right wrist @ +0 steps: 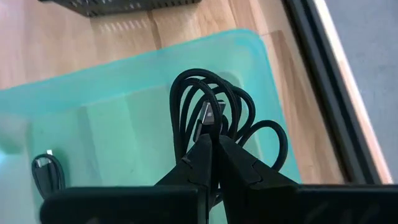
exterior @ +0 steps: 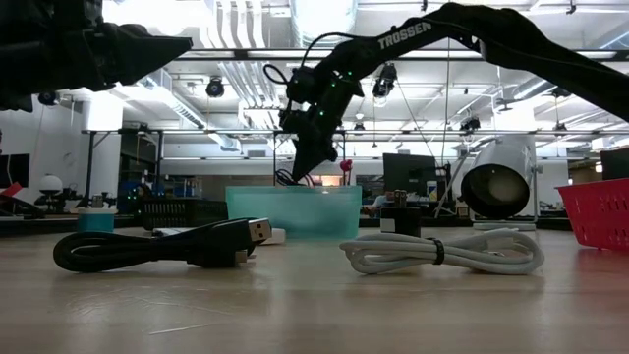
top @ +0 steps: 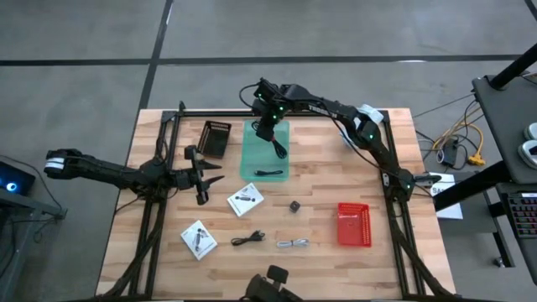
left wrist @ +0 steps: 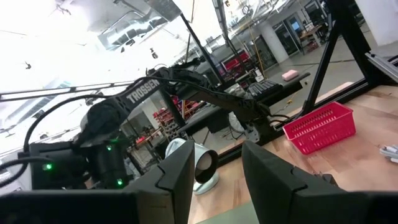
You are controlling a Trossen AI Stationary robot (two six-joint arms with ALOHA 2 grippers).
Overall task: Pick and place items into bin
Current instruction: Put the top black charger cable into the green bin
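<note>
Left claw (top: 204,179): hovering left of the teal bin (top: 265,151), fingers parted, gripping nothing.
White packets (top: 245,200): lying on the surface (top: 336,260) below the bin.
Right claw (right wrist: 214,144): hanging over the bin, clenching a coiled black cable (right wrist: 211,115).
Second black cable (top: 268,174): lying inside the bin.
Red basket (top: 353,224): sitting right of the bin.
</note>
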